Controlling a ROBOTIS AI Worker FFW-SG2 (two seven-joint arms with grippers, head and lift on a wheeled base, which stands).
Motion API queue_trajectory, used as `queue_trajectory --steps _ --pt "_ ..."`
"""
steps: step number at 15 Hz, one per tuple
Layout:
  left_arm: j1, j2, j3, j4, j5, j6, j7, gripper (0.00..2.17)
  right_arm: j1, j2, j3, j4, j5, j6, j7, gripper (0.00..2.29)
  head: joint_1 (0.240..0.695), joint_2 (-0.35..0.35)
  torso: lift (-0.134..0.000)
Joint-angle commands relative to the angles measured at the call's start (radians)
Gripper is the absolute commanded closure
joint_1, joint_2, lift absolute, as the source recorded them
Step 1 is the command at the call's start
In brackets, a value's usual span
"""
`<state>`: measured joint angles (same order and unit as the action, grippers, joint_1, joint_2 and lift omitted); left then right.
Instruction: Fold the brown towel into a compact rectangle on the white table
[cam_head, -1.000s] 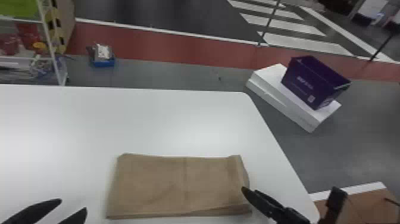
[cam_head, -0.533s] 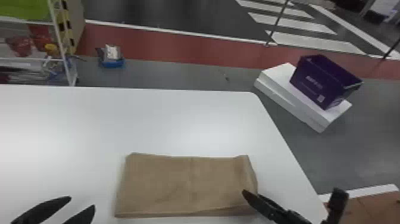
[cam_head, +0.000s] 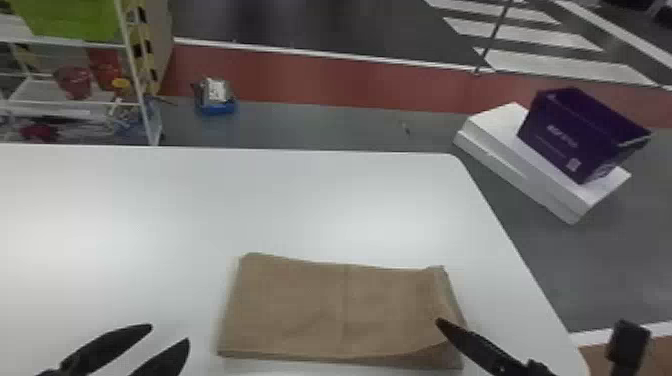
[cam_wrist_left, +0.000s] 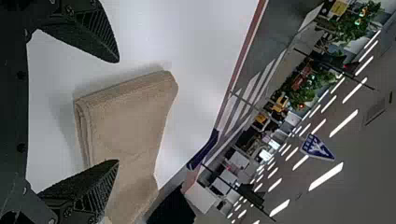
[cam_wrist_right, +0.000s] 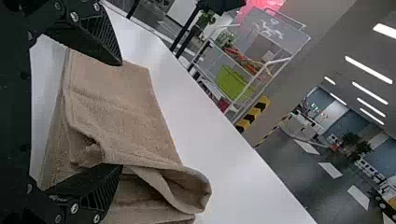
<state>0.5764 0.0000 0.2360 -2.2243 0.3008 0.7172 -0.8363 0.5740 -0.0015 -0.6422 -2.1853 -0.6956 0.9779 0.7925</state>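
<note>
Towel (cam_head: 320, 305): likely light, limp; pinch all layers at short ends. Left claw (cam_wrist_left: 118, 111), right claw (cam_wrist_right: 122, 115): both open.

Left end effector (cam_head: 169, 334) low at head view's left, black fingers apart, tips angled forward and inward. Right end effector (cam_head: 531, 322) low at right, fingers spread wide, one tip angled inward. Ribbed inner faces on both pairs.
</note>
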Motion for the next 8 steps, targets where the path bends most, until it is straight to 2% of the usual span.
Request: queue_trajectory --steps 1,6,8 --pt "0.008 -0.003 0.003 -0.003 0.003 -0.003 -0.001 0.14 0.006 0.002 -0.056 -0.021 -0.041 0.028 0.001 0.18 0.695 -0.235 -0.124" --pt "0.01 -0.003 -0.001 -0.001 0.003 -0.006 0.008 0.14 -0.02 0.002 -0.191 0.021 -0.116 0.052 0.007 0.18 0.695 -0.307 -0.124" --pt "0.01 -0.003 -0.004 -0.003 0.003 -0.009 0.005 0.14 -0.049 0.002 -0.24 0.035 -0.121 0.074 0.001 0.16 0.695 -0.342 -0.124"
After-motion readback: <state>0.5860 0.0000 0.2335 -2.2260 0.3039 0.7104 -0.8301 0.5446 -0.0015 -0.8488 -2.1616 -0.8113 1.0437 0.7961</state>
